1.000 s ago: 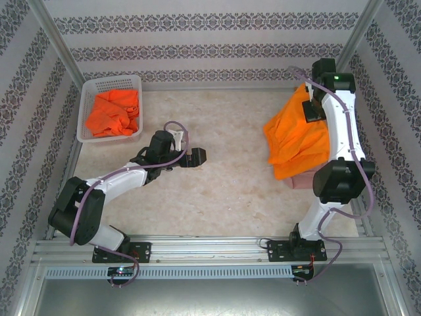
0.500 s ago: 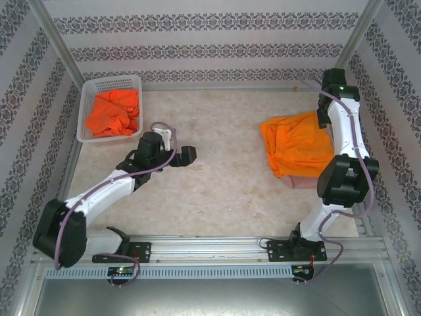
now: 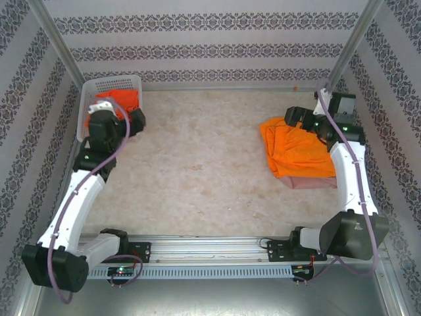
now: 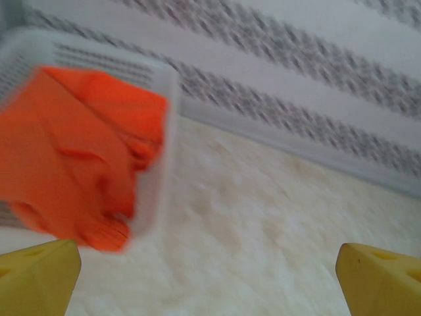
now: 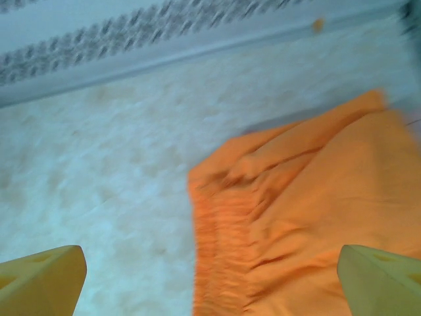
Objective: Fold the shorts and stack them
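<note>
Left arm swung to basket (image 3: 112, 80), left tool (image 4: 210, 280) agape — right tool (image 5: 210, 283) agape over orange shorts (image 5: 316, 217)

A bright orange pair of shorts (image 3: 299, 151) lies flat but wrinkled at the right of the table (image 3: 210, 171), with a gathered waistband along one edge. It rests on a dusty pink pair (image 3: 314, 183), whose near edge peeks out. More crumpled orange shorts (image 3: 125, 100) sit heaped in the white basket (image 3: 87, 92) at the far left.
</note>
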